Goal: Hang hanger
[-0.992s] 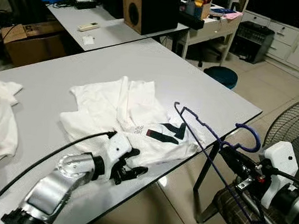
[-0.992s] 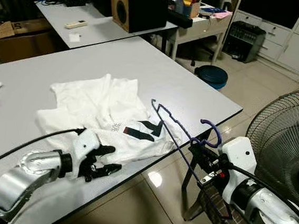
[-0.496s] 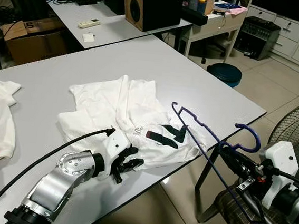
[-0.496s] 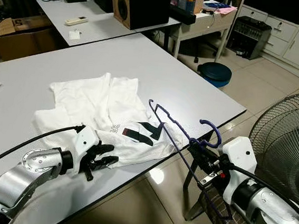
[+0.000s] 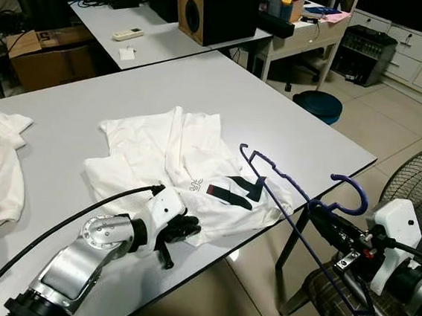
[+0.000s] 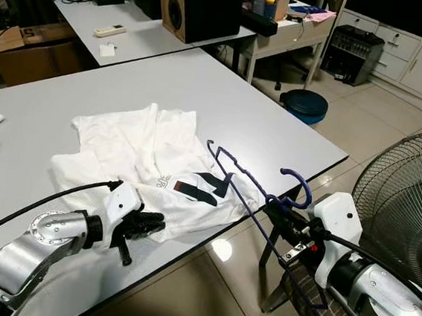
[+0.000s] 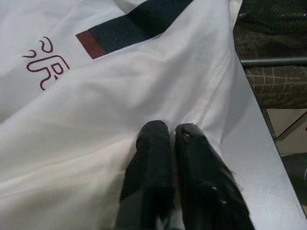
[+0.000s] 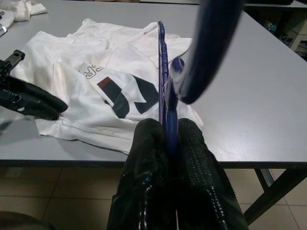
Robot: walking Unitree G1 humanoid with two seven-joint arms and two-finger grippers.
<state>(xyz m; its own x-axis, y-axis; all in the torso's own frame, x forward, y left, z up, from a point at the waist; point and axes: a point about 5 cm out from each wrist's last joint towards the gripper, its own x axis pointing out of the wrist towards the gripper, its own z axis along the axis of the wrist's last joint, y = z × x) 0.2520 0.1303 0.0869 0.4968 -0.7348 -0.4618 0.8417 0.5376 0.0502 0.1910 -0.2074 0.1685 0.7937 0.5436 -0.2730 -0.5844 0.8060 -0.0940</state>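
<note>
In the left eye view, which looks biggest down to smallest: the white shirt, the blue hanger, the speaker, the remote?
1. White shirt.
2. Blue hanger, long but thin; it sits nearer the camera, so this rank is unsure.
3. Speaker, farther back and cut off at the top.
4. Remote, clearly smallest.

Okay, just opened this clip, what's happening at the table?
The robot is getting a white T-shirt onto a hanger. Its left gripper has its fingers pinched shut on the shirt's near hem, at the front edge of the grey table. Its right gripper is clamped on a blue hanger, held just off the table's corner with one end reaching over the shirt. The hanger is not yet inside the shirt.
</note>
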